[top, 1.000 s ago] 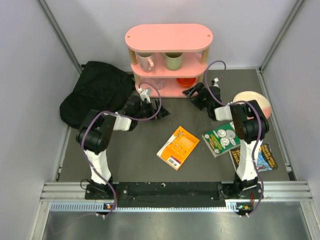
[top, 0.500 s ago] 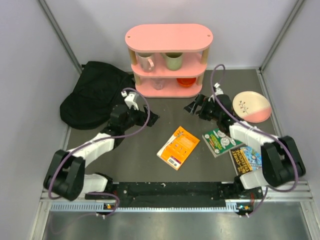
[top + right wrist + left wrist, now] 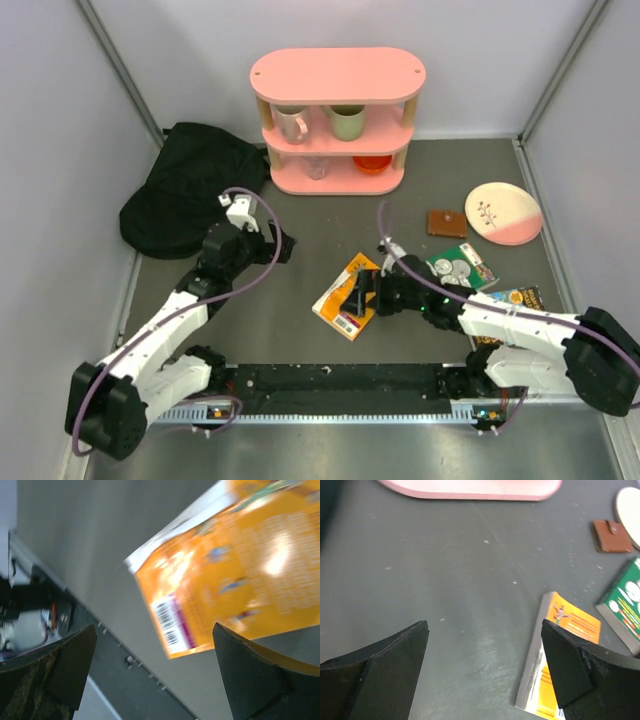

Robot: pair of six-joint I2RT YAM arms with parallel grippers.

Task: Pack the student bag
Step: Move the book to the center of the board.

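The student bag (image 3: 195, 190) is a floppy black backpack lying at the back left beside the pink shelf (image 3: 337, 75). An orange book (image 3: 345, 295) lies flat mid-table; it also shows in the left wrist view (image 3: 572, 622) and the right wrist view (image 3: 240, 565). My right gripper (image 3: 360, 295) is open and empty, low over the book's near end, its jaws wide apart in the right wrist view (image 3: 155, 630). My left gripper (image 3: 280, 243) is open and empty above bare table between bag and book, with the book by its right finger (image 3: 482, 650).
A green book (image 3: 458, 270), a comic book (image 3: 515, 300), a brown wallet (image 3: 447, 222) and a pink-and-cream plate (image 3: 503, 212) lie at the right. The shelf holds two mugs (image 3: 291, 124), a glass (image 3: 316, 166) and a red bowl (image 3: 372, 163).
My right arm has swung away from the shelf towards me. My right gripper moved down-left onto the orange book's area. My left gripper moved left. The brown wallet now shows near the plate.
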